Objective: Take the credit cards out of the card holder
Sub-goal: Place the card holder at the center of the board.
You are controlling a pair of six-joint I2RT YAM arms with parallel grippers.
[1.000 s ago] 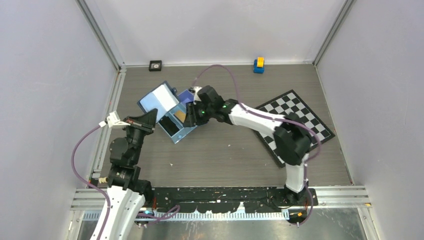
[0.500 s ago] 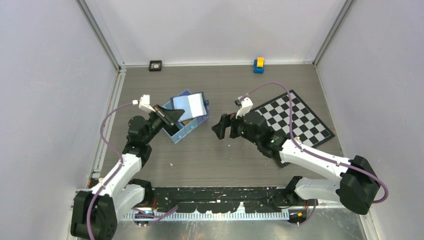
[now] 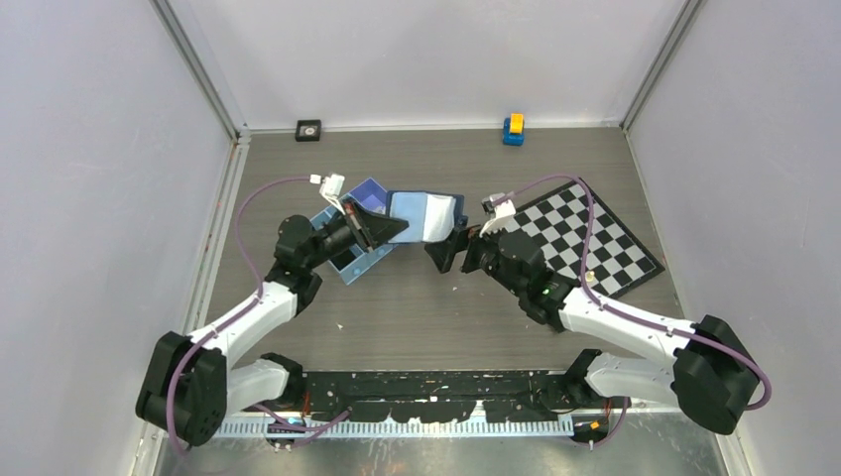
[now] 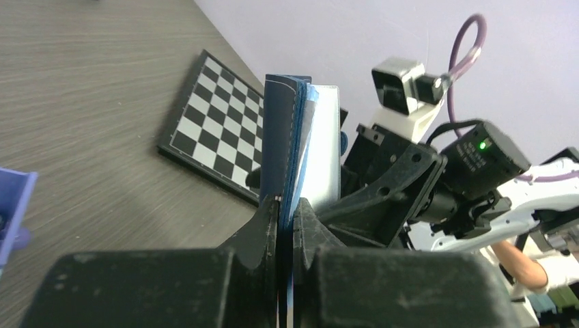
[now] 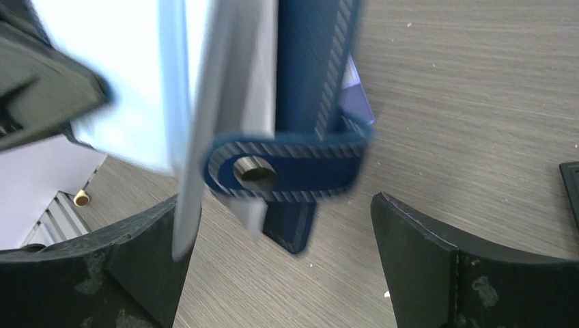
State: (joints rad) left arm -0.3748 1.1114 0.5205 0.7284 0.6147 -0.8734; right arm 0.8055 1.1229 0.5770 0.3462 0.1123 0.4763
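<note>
Just right of blue tray (image 3: pixel 355 270), above table (image 3: pixel 446 317): left hand (image 4: pixel 285 205) clamped on card holder (image 4: pixel 283 137), held roughly flat, presented to right hand (image 5: pixel 278 201), jaws wide apart astride it, apparently to pull credit cards; none visibly out.

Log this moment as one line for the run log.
left hand: shut on card holder, raised off table | right hand: open, facing holder's snap tab | phase: holder presented for right hand

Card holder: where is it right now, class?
In the top view the card holder is mid-table, pinched in the left gripper, between the blue tray on its left and the open right gripper on its right.
</note>
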